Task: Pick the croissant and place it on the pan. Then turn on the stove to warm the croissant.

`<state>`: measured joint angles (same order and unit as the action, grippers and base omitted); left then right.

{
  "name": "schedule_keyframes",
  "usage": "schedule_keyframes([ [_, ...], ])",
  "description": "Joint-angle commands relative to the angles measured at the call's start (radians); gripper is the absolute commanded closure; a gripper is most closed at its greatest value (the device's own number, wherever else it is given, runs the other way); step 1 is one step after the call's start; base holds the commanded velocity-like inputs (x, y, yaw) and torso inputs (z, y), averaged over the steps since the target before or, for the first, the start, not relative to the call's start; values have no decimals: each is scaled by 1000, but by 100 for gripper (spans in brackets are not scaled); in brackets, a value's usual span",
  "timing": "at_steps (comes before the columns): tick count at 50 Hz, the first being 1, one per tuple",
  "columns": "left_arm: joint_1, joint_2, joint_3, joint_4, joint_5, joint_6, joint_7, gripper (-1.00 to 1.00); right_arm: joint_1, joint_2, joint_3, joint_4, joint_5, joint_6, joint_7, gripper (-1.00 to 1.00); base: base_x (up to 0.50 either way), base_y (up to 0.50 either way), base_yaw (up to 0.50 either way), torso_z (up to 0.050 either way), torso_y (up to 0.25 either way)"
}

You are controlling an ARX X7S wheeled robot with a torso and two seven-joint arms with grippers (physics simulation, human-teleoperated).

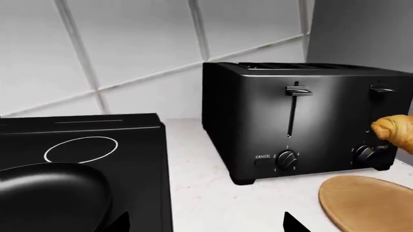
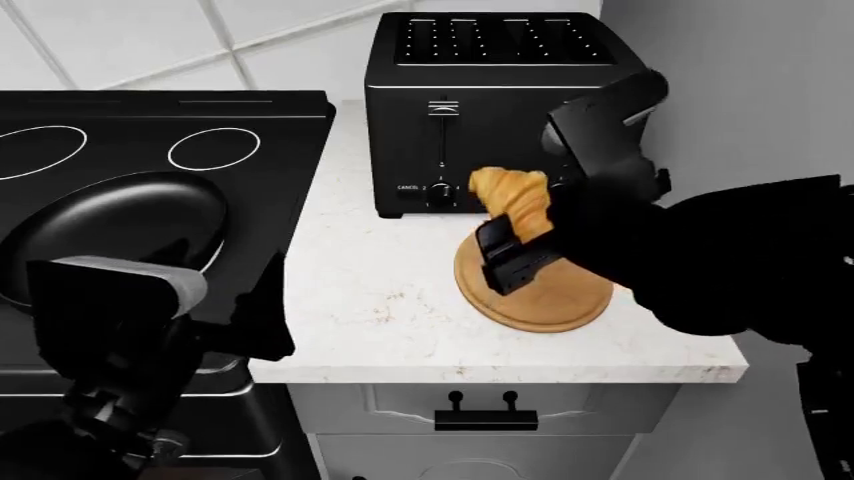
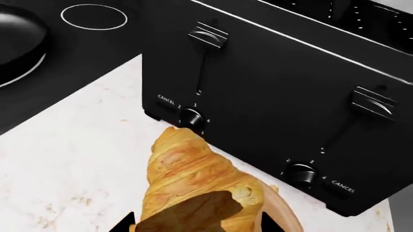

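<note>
The golden-brown croissant (image 2: 511, 196) is held in my right gripper (image 2: 514, 240), lifted above the round wooden board and in front of the toaster. In the right wrist view the croissant (image 3: 193, 179) fills the space between the two fingertips. It also shows at the edge of the left wrist view (image 1: 397, 131). The black pan (image 2: 120, 225) sits on the stove (image 2: 160, 120) at the left, its handle hidden by my left arm. The pan (image 1: 45, 193) is close in the left wrist view. My left gripper (image 1: 206, 226) is open and empty, over the stove's right edge.
A black toaster (image 2: 494, 90) stands at the back of the white counter (image 2: 374, 310). A round wooden board (image 2: 541, 295) lies in front of it. A grey wall (image 2: 747, 90) bounds the counter on the right. White-ringed burners (image 2: 214, 147) show behind the pan.
</note>
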<state>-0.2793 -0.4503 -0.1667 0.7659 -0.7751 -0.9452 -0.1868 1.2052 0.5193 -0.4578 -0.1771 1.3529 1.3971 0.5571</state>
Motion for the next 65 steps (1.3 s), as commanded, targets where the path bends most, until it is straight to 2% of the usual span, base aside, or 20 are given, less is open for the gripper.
schedule_keyframes([
  [1, -12, -8, 3, 12, -15, -10, -7, -100, -40, 19, 84, -111, 77, -29, 86, 100, 0, 0, 0, 0, 0],
  [7, -28, -11, 3, 17, -31, -27, -18, -100, -57, 29, 107, -161, 14, -109, 69, 100, 0, 0, 0, 0, 0],
  [15, -79, -11, -45, 22, -125, -115, -76, -100, -83, 36, 155, -214, 30, -157, 103, 100, 0, 0, 0, 0, 0],
  [31, -117, -28, -81, 55, -198, -164, -124, -100, -95, 49, 168, -251, 55, -173, 111, 100, 0, 16, 0, 0, 0],
  [50, -121, -39, -79, 77, -219, -162, -138, -100, -92, 64, 160, -251, 67, -176, 98, 100, 0, 500, 0, 0, 0],
  [65, -183, -61, -169, 119, -423, -250, -260, -100, -89, 75, 151, -243, 56, -188, 72, 100, 0, 500, 0, 0, 0],
])
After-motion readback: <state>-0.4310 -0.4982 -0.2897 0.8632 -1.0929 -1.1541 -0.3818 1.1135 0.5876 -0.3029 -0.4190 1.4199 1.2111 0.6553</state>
